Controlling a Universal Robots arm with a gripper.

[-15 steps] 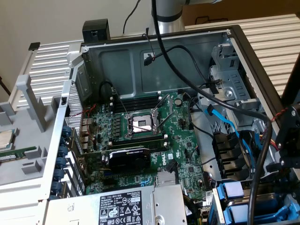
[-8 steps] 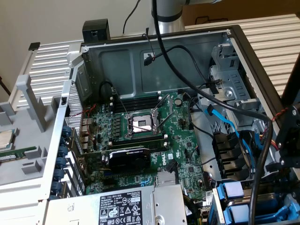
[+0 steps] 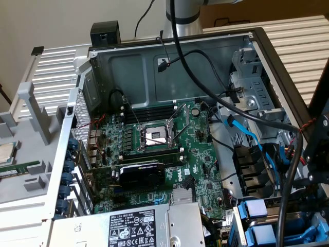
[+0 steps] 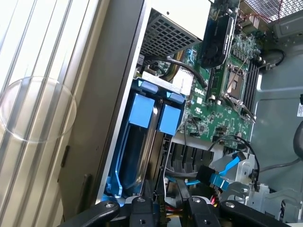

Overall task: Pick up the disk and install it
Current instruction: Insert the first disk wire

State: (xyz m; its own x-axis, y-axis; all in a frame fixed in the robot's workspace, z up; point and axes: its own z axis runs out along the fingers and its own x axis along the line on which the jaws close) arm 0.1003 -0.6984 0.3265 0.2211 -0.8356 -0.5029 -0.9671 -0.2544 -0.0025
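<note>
Disk: I read the disk [image 4: 135, 142] as the bright blue carrier frame with a silver edge along one side. It stands in the drive bay [image 3: 237, 221] at the exterior view's right, near corner [image 3: 263, 236].
Disk's neighbour: a second blue carrier [image 4: 169, 119] sits just beside it on the far side [image 3: 255, 210]. The two tabs are level with each other and face the power supply.
End effector: the end effector [image 4: 168, 208] is at the end of the two carriers opposite their tabs, close to the disk's silver edge.
End effector grip: I cannot tell whether it is released or grasping the disk. The contact itself is not clear to me.
Blue SATA cable: the blue SATA cable [image 3: 241, 131] runs along the case's right side, beyond the carriers [image 4: 225, 172].
Case: the computer case [image 3: 154, 67] lies open on its side, and its outer wall [image 4: 118, 71] is next to the disk.
Motherboard: the green motherboard [image 3: 200, 170] covers the case floor to the left of the drive bay [image 4: 222, 118].
CPU socket: the CPU socket [image 3: 154, 136] is open, near the middle of the board [image 4: 233, 85].
Graphics card: the black graphics card [image 3: 141, 175] is seated on the near side of the socket [image 4: 215, 42].
Power supply: the silver power supply [image 3: 128, 226] fills the near left corner, just left of the carriers [image 4: 175, 28].
Table: the white slatted table [image 3: 56, 67] carries the case [image 4: 42, 47].
Loose parts: a green memory stick [image 3: 20, 168] and a silver processor chip [image 3: 4, 153] lie right beside the case, at the exterior view's left.
</note>
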